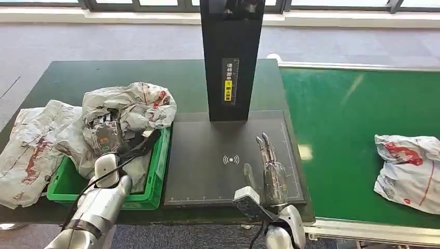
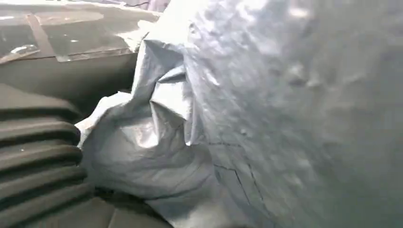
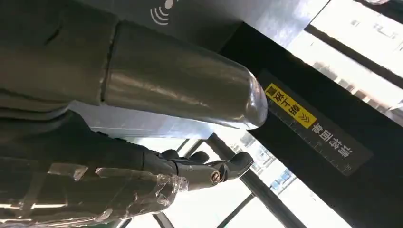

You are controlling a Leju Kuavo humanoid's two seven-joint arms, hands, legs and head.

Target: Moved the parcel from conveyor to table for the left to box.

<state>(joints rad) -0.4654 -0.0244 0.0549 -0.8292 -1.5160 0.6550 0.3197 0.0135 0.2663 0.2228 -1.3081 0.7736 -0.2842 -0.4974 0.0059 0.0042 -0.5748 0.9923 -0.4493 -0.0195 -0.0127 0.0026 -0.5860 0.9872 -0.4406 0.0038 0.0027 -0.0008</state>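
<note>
On the black post (image 1: pixel 231 57) a yellow-and-white label (image 1: pixel 230 80) carries Chinese characters too small to read, and a wireless symbol (image 1: pixel 231 160) marks the dark scan pad (image 1: pixel 202 155) below it. Left hand (image 1: pixel 106 132) rests open against a crumpled grey parcel (image 1: pixel 129 106) over the green bin (image 1: pixel 153 181). Right hand (image 1: pixel 267 171) hovers over the pad, fingers straight and apart, holding nothing. Another parcel (image 1: pixel 410 168) lies well right on the green conveyor (image 1: pixel 342 129)
</note>
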